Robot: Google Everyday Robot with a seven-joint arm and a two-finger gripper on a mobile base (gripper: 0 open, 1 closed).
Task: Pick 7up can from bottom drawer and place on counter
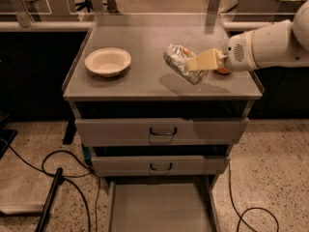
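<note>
1. Cream fingers of the pincer are clamped on the can. They reach in from the right on a thick white arm.
2. The can is silvery with dented sides. It is held tilted over the right half of the table, nearer the front edge than the back. Its shadow falls on the grey top just below and to the left.
3. An orange sits on the table near the right edge, beside the pincer's wrist and mostly hidden by it.
4. A pale bowl rests upright on the left half of the table, well apart from the can.
5. Under the front edge, two grey drawers with dark handles sit one above the other.
6. The bottom drawer is pulled out below them, showing its flat grey floor.
7. Black cables trail over the speckled floor to the left and right of the cabinet.
</note>
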